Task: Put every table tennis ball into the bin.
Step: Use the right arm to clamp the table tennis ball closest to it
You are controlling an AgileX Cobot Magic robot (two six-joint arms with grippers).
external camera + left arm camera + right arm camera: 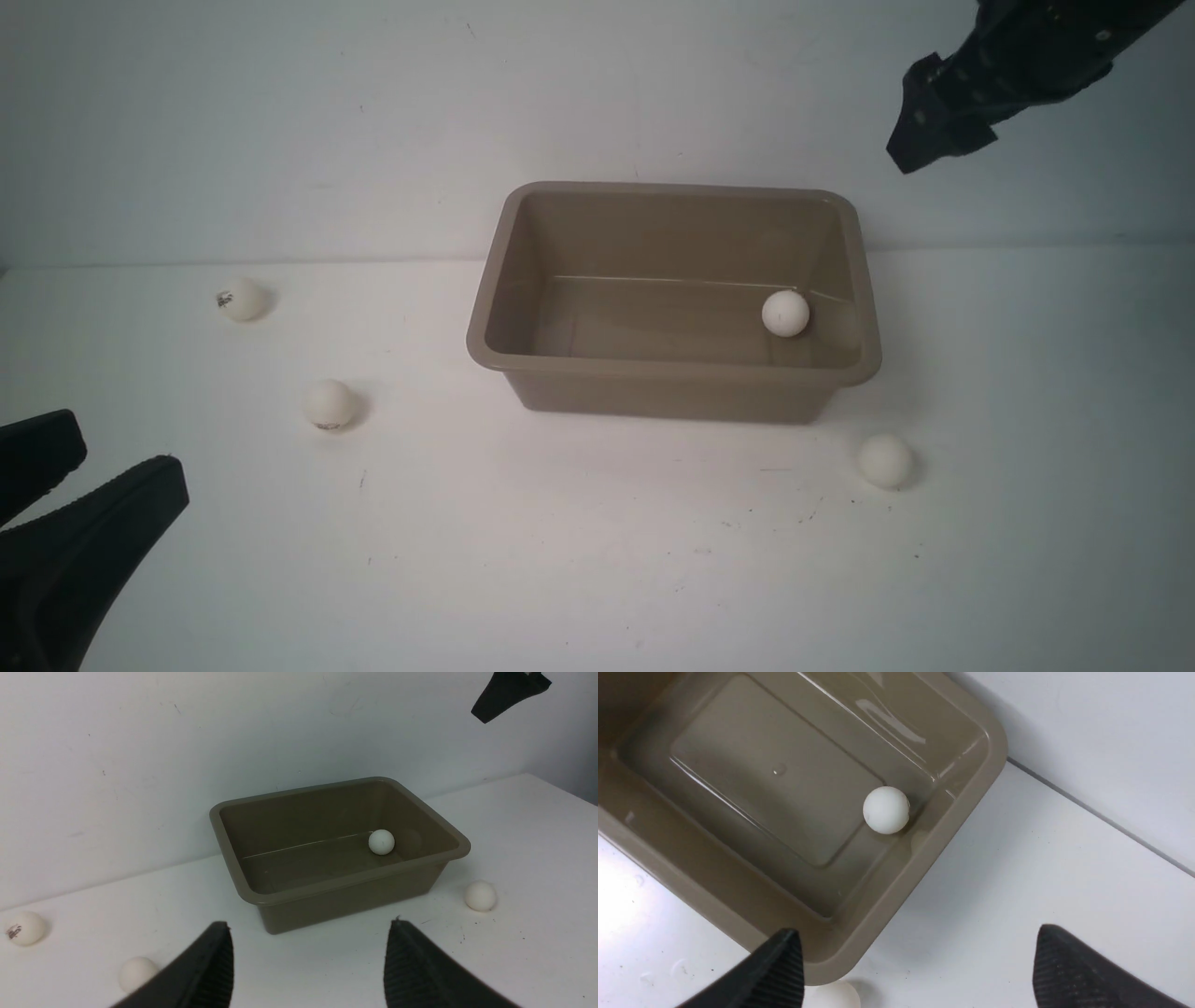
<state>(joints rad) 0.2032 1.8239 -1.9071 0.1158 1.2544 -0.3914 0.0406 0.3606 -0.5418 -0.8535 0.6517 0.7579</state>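
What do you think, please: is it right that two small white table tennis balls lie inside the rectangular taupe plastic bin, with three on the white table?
Not quite: only one small white table tennis ball lies inside the rectangular taupe plastic bin, as the front view shows; three other balls lie on the white table.

My front camera looks forward and down from the rig's middle and takes in the whole table (597,560) at middle distance. The left wrist camera sits low and looks across at the bin (350,900) from its near left. The right wrist camera hangs close above the bin's right end, facing down. All three share the bin and the ball (785,313) inside it.
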